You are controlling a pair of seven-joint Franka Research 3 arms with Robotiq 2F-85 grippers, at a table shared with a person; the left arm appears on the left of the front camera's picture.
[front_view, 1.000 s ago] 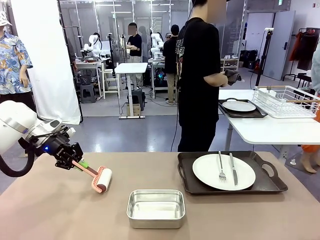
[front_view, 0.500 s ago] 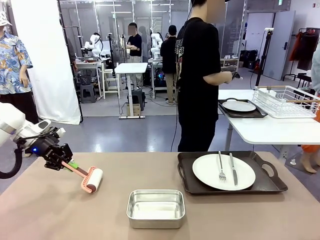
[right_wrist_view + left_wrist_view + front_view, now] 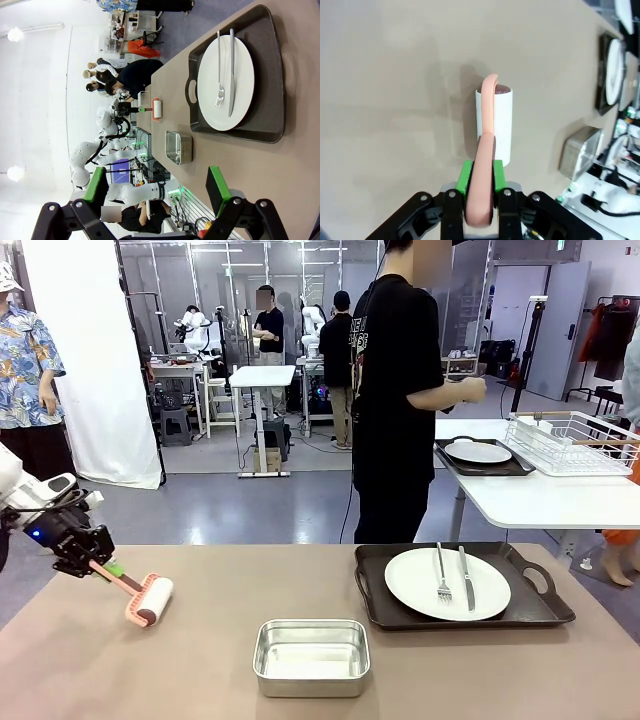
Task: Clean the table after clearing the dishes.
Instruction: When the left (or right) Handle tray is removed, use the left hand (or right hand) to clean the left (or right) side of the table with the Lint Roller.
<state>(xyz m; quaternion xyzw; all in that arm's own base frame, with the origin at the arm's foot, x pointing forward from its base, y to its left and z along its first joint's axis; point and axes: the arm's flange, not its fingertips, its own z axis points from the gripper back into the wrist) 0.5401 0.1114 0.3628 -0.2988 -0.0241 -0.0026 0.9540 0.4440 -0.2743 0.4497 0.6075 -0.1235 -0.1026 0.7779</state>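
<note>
On the tan table [image 3: 200, 685] my left gripper [image 3: 104, 567] is shut on the pink handle of a lint roller [image 3: 150, 601], whose white roll rests on the top near the left edge. From the left wrist, the green pads [image 3: 464, 178] clamp the handle and the roller [image 3: 494, 125] lies just ahead. A dark tray [image 3: 545, 612] at the right carries a white plate [image 3: 415, 585] with a fork [image 3: 443, 575] and knife [image 3: 466, 580]. My right gripper [image 3: 157, 187] hangs open above the table's right end, looking down on the plate [image 3: 240, 87] and tray [image 3: 272, 75].
A shiny steel pan [image 3: 312, 655] stands at front centre. A person in black [image 3: 400, 390] stands at the far side, turned toward a white side table [image 3: 540, 502] with another tray and plate [image 3: 478, 452] and a wire rack [image 3: 575, 440].
My left gripper has drawn the lint roller leftward across the table toward its left edge. The person's hand is still held above the side table. The tray and pan have not moved.
</note>
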